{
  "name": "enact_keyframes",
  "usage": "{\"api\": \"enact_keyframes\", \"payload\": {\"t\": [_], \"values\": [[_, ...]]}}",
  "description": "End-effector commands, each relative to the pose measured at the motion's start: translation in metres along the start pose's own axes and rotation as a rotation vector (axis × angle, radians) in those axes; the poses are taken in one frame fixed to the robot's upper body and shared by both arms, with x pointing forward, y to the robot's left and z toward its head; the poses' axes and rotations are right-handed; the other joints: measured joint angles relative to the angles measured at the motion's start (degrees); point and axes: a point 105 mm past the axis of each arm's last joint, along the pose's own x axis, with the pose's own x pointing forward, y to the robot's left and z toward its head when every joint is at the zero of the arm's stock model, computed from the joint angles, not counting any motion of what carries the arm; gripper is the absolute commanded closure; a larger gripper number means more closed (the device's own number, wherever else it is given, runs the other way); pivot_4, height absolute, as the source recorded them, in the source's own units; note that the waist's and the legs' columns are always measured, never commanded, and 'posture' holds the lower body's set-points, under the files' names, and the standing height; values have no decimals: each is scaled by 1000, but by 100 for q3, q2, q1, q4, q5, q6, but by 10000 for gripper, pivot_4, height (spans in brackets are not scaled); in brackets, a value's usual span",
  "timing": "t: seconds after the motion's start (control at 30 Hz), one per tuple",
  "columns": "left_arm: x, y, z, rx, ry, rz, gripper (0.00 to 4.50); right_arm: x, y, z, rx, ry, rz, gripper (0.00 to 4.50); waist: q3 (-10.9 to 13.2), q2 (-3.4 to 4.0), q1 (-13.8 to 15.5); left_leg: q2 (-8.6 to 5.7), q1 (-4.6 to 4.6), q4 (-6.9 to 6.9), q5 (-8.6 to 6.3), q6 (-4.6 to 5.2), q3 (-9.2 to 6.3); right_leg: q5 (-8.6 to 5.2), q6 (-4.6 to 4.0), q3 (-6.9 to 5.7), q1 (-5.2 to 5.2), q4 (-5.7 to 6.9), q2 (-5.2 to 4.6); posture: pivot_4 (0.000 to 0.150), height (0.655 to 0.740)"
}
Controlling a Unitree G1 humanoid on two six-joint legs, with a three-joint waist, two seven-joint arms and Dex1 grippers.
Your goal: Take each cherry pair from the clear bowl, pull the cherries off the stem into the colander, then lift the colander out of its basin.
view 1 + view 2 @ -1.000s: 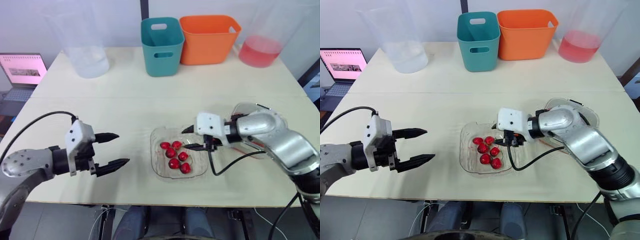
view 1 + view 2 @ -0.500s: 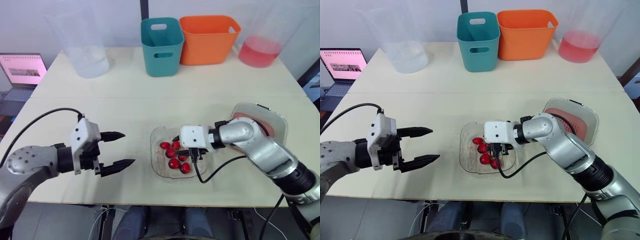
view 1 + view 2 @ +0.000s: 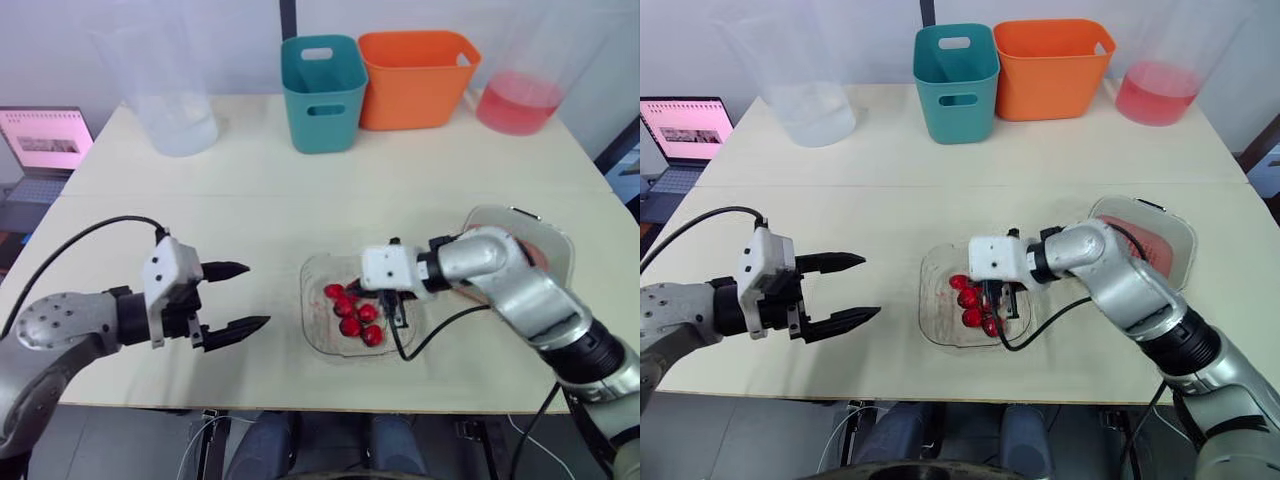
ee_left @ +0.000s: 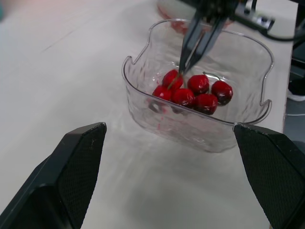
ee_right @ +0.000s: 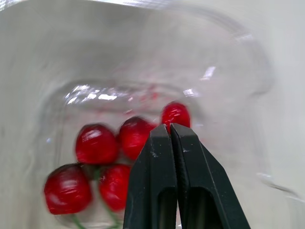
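Pale tabletop [image 3: 250, 210], head view: since half a second ago my right gripper [image 3: 390, 308] has sunk a little inside the clear bowl [image 3: 312, 335], and the left gripper [image 3: 254, 296] waits beside it with fingers wide apart. Left wrist view: glossy red cherries [image 4: 190, 93] cluster in that bowl. Right wrist view: fingers pressed together at a cherry.

Table [image 3: 250, 200] with clear bowl [image 3: 311, 322], teal bin [image 3: 325, 95]

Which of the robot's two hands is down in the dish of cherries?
The right gripper: its fingers, pressed shut, point down among the cherries in the clear bowl. The left gripper hangs open over the table beside it.
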Motion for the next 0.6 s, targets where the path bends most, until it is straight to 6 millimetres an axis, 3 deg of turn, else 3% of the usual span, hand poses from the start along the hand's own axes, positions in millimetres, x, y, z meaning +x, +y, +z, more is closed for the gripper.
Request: {"api": "enact_keyframes", "payload": {"t": [0.03, 0.2, 0.3, 0.43, 0.6], "values": [[2, 0, 5, 34, -21, 5, 0, -13, 11, 22, 130, -85, 111, 44375, 0, -2, 5, 0, 0, 0, 0, 0, -1, 0, 0, 0, 1, -1, 0, 1500, 7400], [5, 0, 6, 41, -33, 11, 0, -4, 16, 11, 253, -20, 149, 44375, 0, -2, 8, 0, 0, 1, 0, 1, -3, 0, -1, -2, 2, -2, -1, 1500, 7400], [6, -1, 6, 41, -35, 14, 0, 3, 9, 3, 209, 14, 102, 35619, 0, -2, 0, -1, -1, 1, 0, 1, -1, 1, -1, -1, 0, -1, -2, 1500, 7400], [5, -2, 5, 39, -33, 17, 0, -3, -16, 5, 141, 10, -23, 16698, 0, -1, -2, 0, -1, 0, 0, 0, 1, 1, -1, -1, -2, 0, -1, 1500, 7400], [5, -1, 5, 39, -32, 14, 0, -24, -15, 13, 92, -8, -28, 16698, 0, -1, 15, -1, -1, -1, 0, 0, 0, 1, -1, -1, -2, -2, -1, 1500, 7400]]}}
